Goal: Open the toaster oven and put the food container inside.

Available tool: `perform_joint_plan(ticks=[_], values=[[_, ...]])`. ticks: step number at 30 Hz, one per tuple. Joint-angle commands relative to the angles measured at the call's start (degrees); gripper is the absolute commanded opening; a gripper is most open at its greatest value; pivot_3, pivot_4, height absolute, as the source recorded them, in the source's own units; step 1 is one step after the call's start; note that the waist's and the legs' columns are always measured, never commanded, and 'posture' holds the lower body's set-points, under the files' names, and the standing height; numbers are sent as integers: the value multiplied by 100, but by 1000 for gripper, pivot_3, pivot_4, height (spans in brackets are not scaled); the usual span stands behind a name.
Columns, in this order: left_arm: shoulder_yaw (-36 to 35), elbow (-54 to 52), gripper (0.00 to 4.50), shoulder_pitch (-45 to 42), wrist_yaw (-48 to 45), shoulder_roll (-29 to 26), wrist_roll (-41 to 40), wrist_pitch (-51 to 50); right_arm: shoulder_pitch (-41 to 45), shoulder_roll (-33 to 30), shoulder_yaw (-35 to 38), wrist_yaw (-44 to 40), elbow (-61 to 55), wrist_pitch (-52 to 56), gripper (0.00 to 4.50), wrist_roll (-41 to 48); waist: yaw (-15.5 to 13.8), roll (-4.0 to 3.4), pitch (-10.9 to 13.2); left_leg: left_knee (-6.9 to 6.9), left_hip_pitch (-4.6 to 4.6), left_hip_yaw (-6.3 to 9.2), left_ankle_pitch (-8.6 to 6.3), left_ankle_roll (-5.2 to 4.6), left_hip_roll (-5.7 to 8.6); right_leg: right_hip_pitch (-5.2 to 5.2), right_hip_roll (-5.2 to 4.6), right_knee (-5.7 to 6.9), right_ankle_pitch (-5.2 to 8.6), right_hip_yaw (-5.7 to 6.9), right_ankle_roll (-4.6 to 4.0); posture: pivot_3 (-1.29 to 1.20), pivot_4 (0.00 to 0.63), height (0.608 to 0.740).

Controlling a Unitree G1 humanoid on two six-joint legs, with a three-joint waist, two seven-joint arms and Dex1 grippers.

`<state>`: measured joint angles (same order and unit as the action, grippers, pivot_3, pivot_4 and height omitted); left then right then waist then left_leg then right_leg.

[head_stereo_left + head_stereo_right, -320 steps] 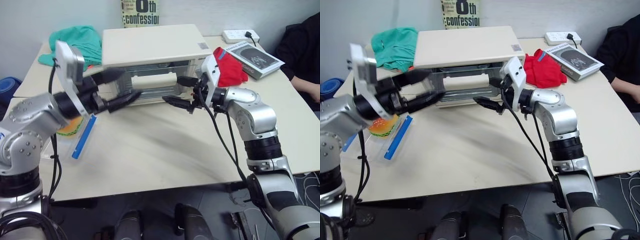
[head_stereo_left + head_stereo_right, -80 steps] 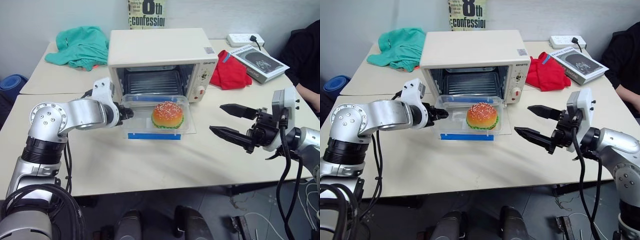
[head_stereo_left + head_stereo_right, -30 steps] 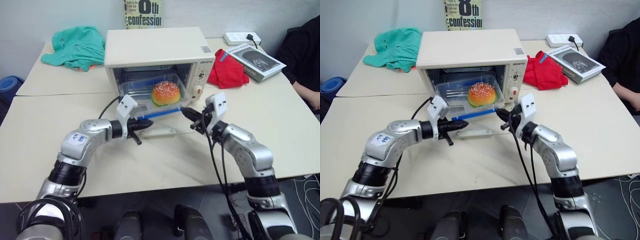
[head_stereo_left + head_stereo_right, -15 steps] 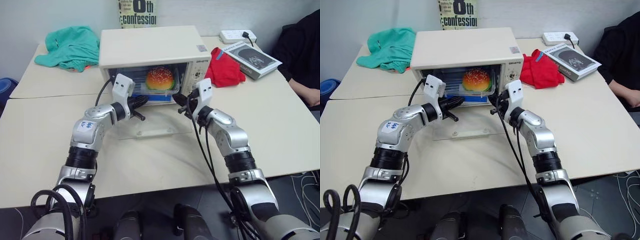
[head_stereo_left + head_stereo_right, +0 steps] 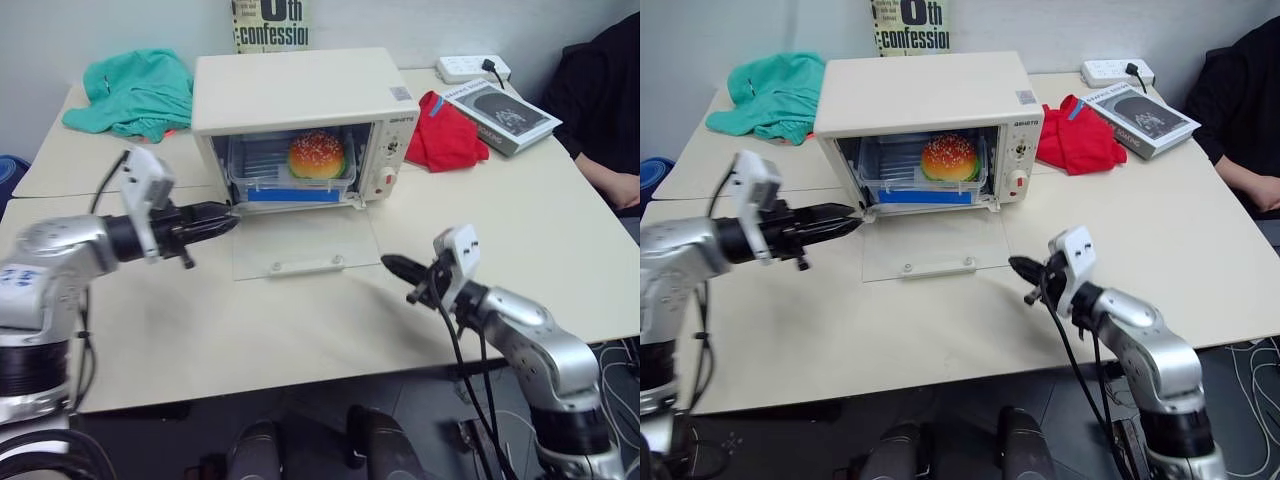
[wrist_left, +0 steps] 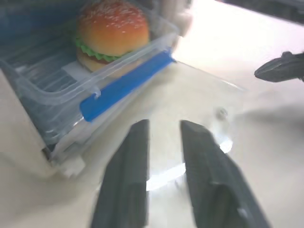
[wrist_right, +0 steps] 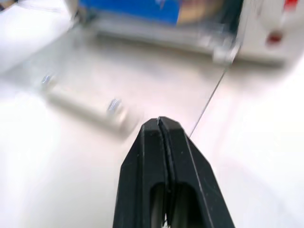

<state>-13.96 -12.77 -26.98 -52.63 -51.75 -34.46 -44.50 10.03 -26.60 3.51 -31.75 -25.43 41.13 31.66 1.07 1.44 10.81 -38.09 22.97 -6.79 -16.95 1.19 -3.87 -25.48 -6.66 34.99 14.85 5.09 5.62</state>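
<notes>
Both grippers have drawn back from the toaster oven (image 5: 300, 120); the food container (image 5: 290, 170) sits inside, long side across the opening, beyond the left gripper (image 5: 222, 220), jaws slightly parted, and the right gripper (image 5: 392, 266), jaws shut.

toaster oven (image 5: 300, 95): cream-white, red button | food container (image 5: 290, 170): clear, blue clip, orange sesame bun

Head pair high over the table (image 5: 300, 330), both wrist views close on the toaster oven (image 6: 28, 142) door.
</notes>
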Motion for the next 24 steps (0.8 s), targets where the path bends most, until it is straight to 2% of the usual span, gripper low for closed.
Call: perform_joint_plan(ticks=[1,5,8,13,16,20,23,24], values=[[-366,-342,2377,238,-953,-543,-488,49,-421,107,96,237,-357,143,0,151,2,0,0,0,-2,0,-7,-15,0,1,0,0,-5,-1,-5,0,150,740],[-414,-162,3633,193,-1323,-946,-522,148,-458,486,-95,444,96,-112,0,-61,-1,0,0,1,-5,6,6,-17,-3,1,2,2,-17,4,-24,0,150,740],[-350,20,4479,5,-1381,-1098,-360,355,-177,759,-292,440,761,-537,0,-379,14,-1,1,2,-5,6,7,-18,-3,-1,3,8,-17,3,-24,0,150,740],[-271,215,4479,-385,-1359,-1104,-318,514,461,1049,-458,377,1817,-1217,0,-826,48,-1,0,3,0,4,12,-6,-3,-3,7,8,-17,2,-22,0,150,740],[-148,381,4479,-573,-1278,-1061,-177,614,872,1068,-355,345,1766,-1136,0,-707,58,-2,1,2,7,1,18,6,-3,-3,8,19,-20,1,-16,0,150,740],[-109,515,4479,-577,-1270,-1008,-102,712,1317,854,78,282,1036,-536,0,-35,53,-3,2,3,8,-2,21,10,-4,-12,10,30,-20,-3,-16,0,150,740],[-204,506,4479,-491,-1317,-983,-200,667,1605,431,650,268,450,190,0,789,40,-3,2,1,11,0,20,9,-4,-12,9,32,-19,-3,-16,0,150,740],[-216,550,4496,-478,-1318,-990,-180,683,1645,27,866,98,288,472,184,1036,23,-4,3,-1,11,0,19,7,-4,-12,8,32,-19,-3,-16,0,150,740]])
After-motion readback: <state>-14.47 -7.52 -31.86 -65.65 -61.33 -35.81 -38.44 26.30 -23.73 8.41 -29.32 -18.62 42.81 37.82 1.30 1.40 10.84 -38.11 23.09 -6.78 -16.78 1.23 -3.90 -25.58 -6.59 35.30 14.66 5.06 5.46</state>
